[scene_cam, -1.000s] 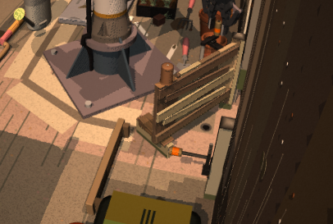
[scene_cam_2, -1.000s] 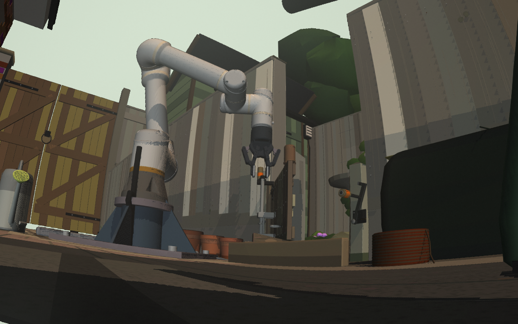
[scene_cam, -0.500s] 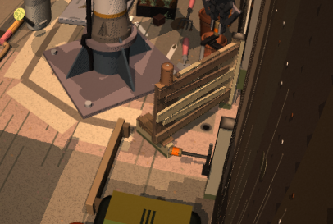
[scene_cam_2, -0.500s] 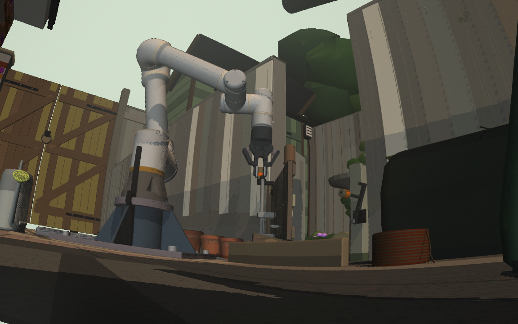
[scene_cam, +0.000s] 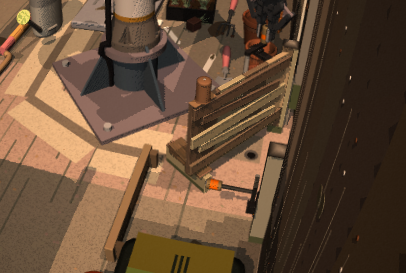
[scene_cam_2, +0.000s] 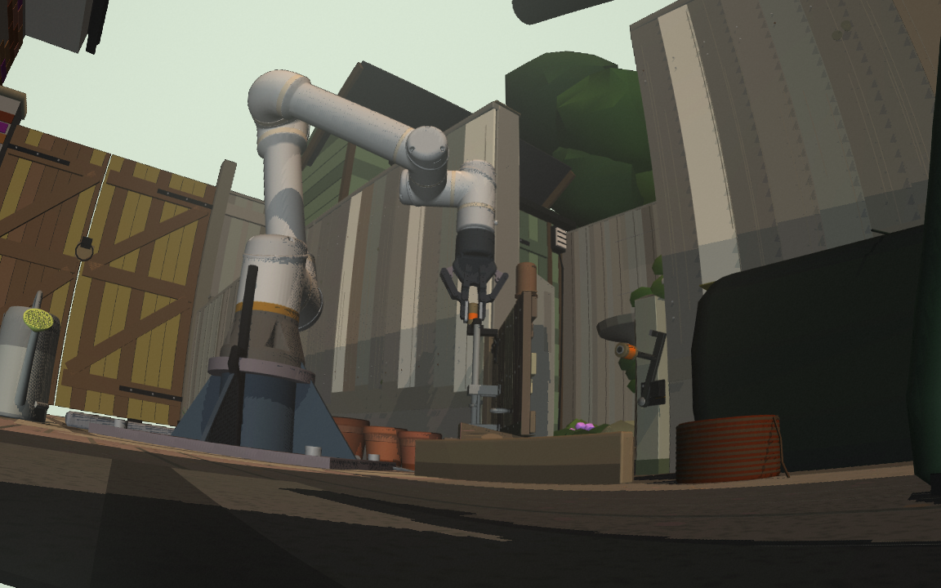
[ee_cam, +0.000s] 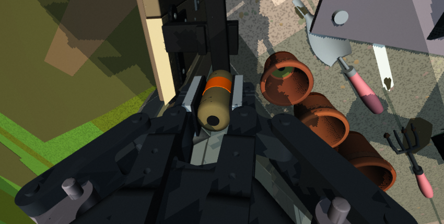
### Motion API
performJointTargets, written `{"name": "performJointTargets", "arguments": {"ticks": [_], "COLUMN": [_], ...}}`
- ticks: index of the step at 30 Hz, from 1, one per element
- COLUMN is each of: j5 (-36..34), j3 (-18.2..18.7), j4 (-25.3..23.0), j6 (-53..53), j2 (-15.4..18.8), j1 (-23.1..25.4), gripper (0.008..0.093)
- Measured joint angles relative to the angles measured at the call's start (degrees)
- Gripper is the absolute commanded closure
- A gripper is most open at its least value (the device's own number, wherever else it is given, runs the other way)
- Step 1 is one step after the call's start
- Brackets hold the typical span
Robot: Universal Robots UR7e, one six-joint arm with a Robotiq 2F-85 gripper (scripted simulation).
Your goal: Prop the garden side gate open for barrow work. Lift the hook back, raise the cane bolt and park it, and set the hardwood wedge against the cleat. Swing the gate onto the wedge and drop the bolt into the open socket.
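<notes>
The cane bolt point(ee_cam: 217, 36) is a dark upright rod on the gate's free end, running through a black guide bracket point(ee_cam: 198, 38), and it ends in a tan handle with an orange band point(ee_cam: 215, 98). The slatted wooden gate point(scene_cam: 240, 109) stands swung out from the wall. The hook with its orange-banded handle point(scene_cam: 214, 184) sticks out from the wall post near the gate's hinge end. A dark round socket point(scene_cam: 251, 155) sits in the paving below the gate. The wedge I cannot pick out. My gripper point(ee_cam: 212, 94) comes down from above and is closed on the bolt's handle.
The robot's pedestal and base plate point(scene_cam: 125, 74) fill the ground left of the gate. Three terracotta pots point(ee_cam: 323, 117) lie beside the bolt, with a trowel point(ee_cam: 347, 64) and a hand fork point(ee_cam: 413, 160). A long timber cleat point(scene_cam: 130, 199) lies on the paving. A wall point(scene_cam: 345, 134) runs along the right.
</notes>
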Motion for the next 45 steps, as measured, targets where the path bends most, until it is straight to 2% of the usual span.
{"name": "performJointTargets", "arguments": {"ticks": [45], "j5": [0.0], "j3": [-1.4], "j4": [2.3], "j6": [0.0], "j2": [-0.9], "j1": [0.0], "gripper": [0.0934]}}
